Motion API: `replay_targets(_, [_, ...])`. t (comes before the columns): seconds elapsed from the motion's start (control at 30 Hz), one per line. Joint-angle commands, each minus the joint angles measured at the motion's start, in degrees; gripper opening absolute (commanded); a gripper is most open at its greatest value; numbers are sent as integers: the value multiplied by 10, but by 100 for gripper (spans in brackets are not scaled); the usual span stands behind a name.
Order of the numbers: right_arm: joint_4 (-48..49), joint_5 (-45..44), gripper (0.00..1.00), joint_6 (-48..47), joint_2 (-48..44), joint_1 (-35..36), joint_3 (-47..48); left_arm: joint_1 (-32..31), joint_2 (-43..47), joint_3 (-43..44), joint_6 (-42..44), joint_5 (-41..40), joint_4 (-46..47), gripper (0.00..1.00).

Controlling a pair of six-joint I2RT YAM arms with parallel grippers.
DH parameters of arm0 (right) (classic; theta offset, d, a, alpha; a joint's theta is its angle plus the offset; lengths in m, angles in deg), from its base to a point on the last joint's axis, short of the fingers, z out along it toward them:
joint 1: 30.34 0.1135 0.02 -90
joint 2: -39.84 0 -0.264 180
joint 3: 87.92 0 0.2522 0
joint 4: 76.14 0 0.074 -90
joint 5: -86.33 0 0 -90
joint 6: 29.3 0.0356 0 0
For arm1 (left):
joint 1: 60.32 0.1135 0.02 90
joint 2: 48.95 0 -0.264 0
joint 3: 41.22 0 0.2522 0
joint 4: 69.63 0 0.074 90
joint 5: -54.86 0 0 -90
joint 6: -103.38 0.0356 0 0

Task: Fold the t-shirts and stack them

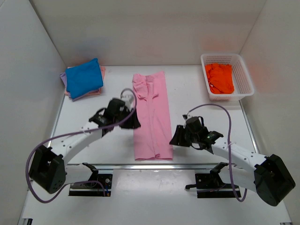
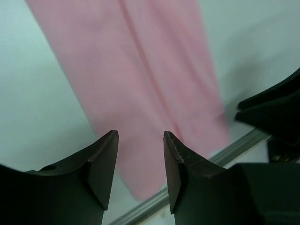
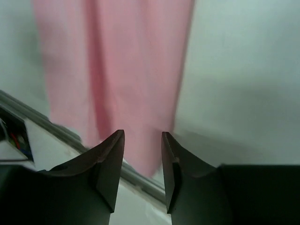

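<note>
A light pink t-shirt (image 1: 152, 115) lies folded lengthwise into a long narrow strip down the middle of the table. It also shows in the left wrist view (image 2: 150, 79) and the right wrist view (image 3: 117, 70). My left gripper (image 1: 132, 120) hovers at the strip's left edge, open and empty (image 2: 140, 140). My right gripper (image 1: 176, 136) hovers at the strip's right edge near its front end, open and empty (image 3: 143, 140). A folded bright blue t-shirt (image 1: 83, 77) tops a stack at the back left, over lavender (image 1: 63, 77) and pink layers. An orange t-shirt (image 1: 219, 78) lies crumpled in the basket.
A white lattice basket (image 1: 243, 75) stands at the back right. A metal rail (image 1: 154, 165) runs along the table's front edge, just past the strip's near end. White walls close in the table on the left, back and right.
</note>
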Motion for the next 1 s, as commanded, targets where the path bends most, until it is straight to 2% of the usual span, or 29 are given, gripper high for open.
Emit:
replay_targets(0.0, [-67, 22, 35, 42, -43, 27, -38, -50, 60, -142, -53, -29, 36, 55])
replay_targets(0.07, [-66, 17, 40, 61, -65, 35, -70, -63, 109, -229, -74, -16, 48, 55])
replay_targets(0.2, [-42, 35, 47, 99, -99, 40, -121, -64, 178, -322, -86, -21, 40, 58])
replay_targets(0.27, [-36, 33, 47, 112, -93, 54, -130, -56, 212, -351, -105, -18, 59, 60])
replay_targets(0.4, [-5, 33, 48, 133, -56, 84, -134, -65, 240, -382, -153, -22, 106, 56])
replay_targets(0.57, [14, 18, 47, 149, -6, 126, -113, -98, 207, -392, -184, -20, 154, 56])
replay_targets(0.77, [36, 24, 29, 154, 26, 130, -114, -128, 173, -413, -204, -6, 200, 49])
replay_targets(0.8, [30, 24, 28, 150, 26, 129, -113, -129, 171, -416, -206, -4, 202, 47])
replay_targets(0.83, [33, 22, 24, 147, 26, 126, -115, -127, 174, -425, -204, -3, 204, 32])
replay_targets(0.87, [32, 24, 10, 145, 24, 120, -118, -128, 174, -423, -202, 8, 202, 22])
replay_targets(0.9, [34, 29, 3, 144, 23, 116, -120, -125, 179, -426, -198, 6, 192, 8])
replay_targets(0.93, [28, 30, 0, 138, 21, 118, -120, -123, 184, -422, -195, 8, 176, 0])
replay_targets(0.97, [15, 30, 0, 134, 17, 119, -117, -122, 196, -420, -189, 6, 166, 0])
